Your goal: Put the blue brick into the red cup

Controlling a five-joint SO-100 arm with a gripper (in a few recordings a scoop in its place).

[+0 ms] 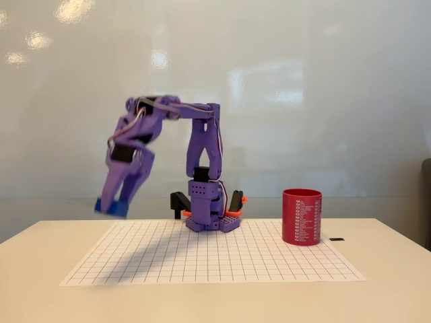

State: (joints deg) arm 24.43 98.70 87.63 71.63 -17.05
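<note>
Fixed view: purple arm (202, 145) is carrying the blue brick (111, 207), apparently pinched in its blurred fingers (116, 202), at left-centre, lifted for clearing the red cup (302, 217) rim at right.

Purple arm (202, 134) bent over leftward, motion-blurred end effector (112, 206) angled down, closed around something blue

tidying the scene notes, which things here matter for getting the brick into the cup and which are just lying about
Job in hand:
blue brick, held above the table
gripper
red cup

Lying about:
white grid mat
small black object, right of the cup
</note>
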